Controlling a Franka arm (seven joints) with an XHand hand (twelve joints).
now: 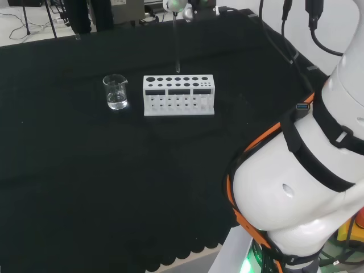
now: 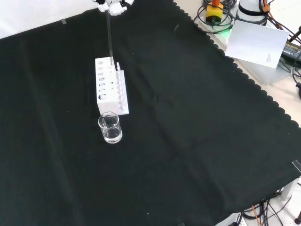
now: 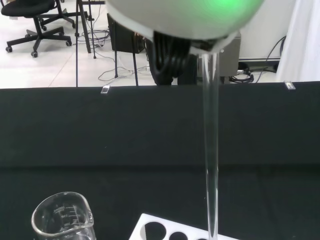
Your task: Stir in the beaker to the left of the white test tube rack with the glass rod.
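- Head view: a white plastic test tube rack [image 1: 179,95] with rows of round holes stands on the black cloth surface [image 1: 114,187]; take it as the landmark.
- Just left of the rack, apart from it, stands a small clear glass beaker [image 1: 116,91] with a little clear liquid at its bottom.
- Above the rack's far side, at the top edge of this view, the black and white hand [image 1: 181,7] holds a thin clear glass rod [image 1: 177,42] that hangs straight down, its lower tip just behind the rack's back edge and above it.
- The arm's big white links [image 1: 301,170] stand well to the right of the rack.
- Front view: the rack [image 2: 109,86] lies lengthwise away from the camera, and the beaker [image 2: 110,127] stands just in front of its near end, not touching it.
- The hand [image 2: 113,5] is at the top edge beyond the rack's far end, fingers curled on the top of the rod [image 2: 109,35], which runs upright down to the rack's far end.
- A white sheet [image 2: 256,43] lies off the cloth, well to the right of the rack.
- Wrist view: the rod [image 3: 211,150] hangs from the blurred white part of the hand [image 3: 185,17], its lower end over the rack's [image 3: 175,230] holed top; whether it touches the rack cannot be told.
- The beaker's [image 3: 62,217] spouted rim shows beside the rack, well apart from the rod.
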